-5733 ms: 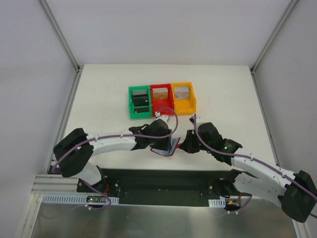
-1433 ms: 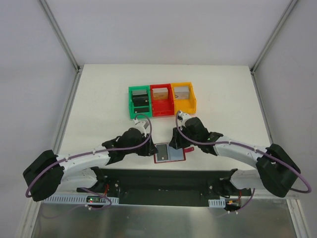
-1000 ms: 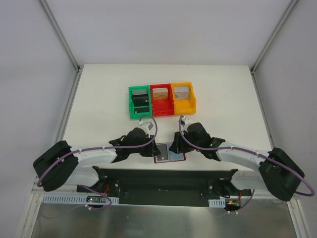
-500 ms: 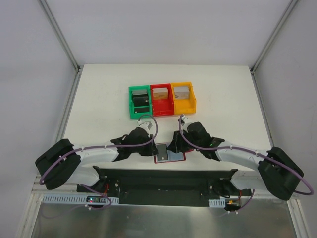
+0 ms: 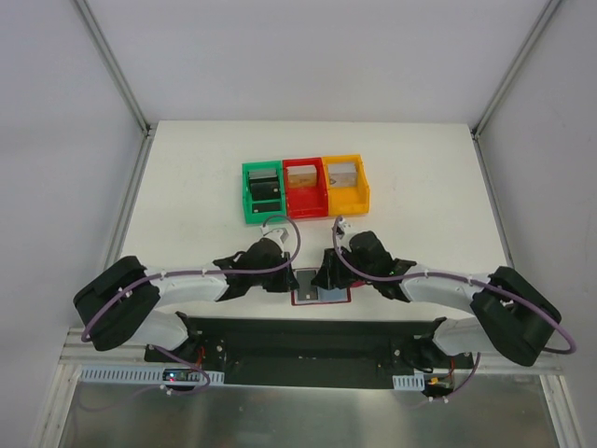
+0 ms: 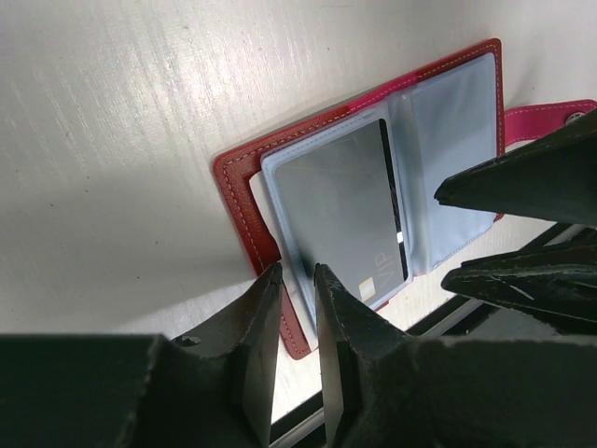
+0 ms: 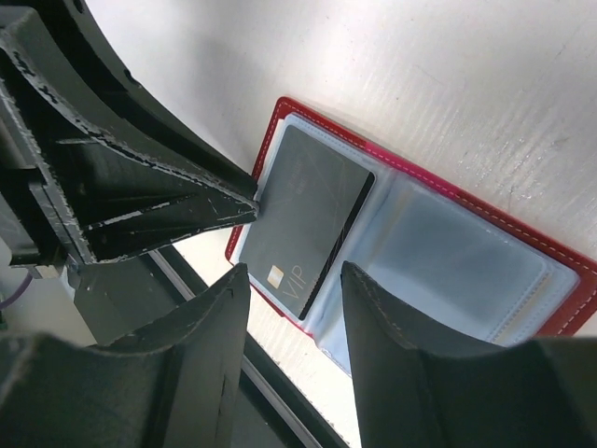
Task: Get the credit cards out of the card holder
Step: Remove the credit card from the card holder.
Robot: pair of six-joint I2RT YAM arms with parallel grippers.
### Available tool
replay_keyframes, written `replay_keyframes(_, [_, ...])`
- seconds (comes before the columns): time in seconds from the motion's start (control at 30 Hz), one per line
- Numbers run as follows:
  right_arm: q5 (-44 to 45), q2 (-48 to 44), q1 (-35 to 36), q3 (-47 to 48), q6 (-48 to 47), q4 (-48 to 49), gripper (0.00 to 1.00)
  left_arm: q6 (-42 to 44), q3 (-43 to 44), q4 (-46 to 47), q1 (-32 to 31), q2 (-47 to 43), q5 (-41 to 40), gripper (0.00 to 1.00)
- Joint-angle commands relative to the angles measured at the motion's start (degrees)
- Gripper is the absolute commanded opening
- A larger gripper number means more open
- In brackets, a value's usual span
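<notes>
The dark red card holder (image 5: 320, 287) lies open and flat at the table's front edge, its pale blue sleeves up (image 6: 238, 187) (image 7: 466, 261). A dark grey credit card marked VIP (image 6: 345, 205) (image 7: 303, 215) sits in the left sleeve. The right sleeve looks empty. The snap tab (image 6: 550, 119) sticks out on the right. My left gripper (image 5: 287, 280) (image 6: 298, 273) is nearly shut, with a narrow gap, its tips at the holder's left edge. My right gripper (image 5: 323, 277) (image 7: 294, 271) is open, its jaws astride the card's near corner. No other card shows.
Green (image 5: 263, 193), red (image 5: 304, 189) and orange (image 5: 346, 185) bins stand in a row behind the holder. The table's front edge and a dark gap (image 5: 308, 331) lie just below the holder.
The holder, earlier held between both grippers, now lies open on the table. My left gripper has moved left to its left edge. My right gripper has shifted left over the card.
</notes>
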Motion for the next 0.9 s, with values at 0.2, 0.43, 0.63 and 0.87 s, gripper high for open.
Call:
replay_keyframes(0.2, [-1.99,3.53,0.22,-0.88,2.49,6.36,0.47,0.18,1.98,-2.71,0.13,2.33,-2.47,0.12])
replay_keyframes(0.43, [-1.28,4.85,0.22,-1.41,2.84,7.16,0.47,0.27,2.06,-2.98,0.05,3.12,-2.65,0.06])
replay_keyframes(0.63, [-0.75,4.67,-0.13,-2.20,3.02,7.42,0.47,0.36,2.15,-3.24,0.13,3.21,-3.00,0.03])
replay_keyframes(0.87, [-1.46,5.64,-0.31,-2.55,3.90,9.00,0.47,0.36,2.42,-3.15,0.05,4.53,-2.73,0.00])
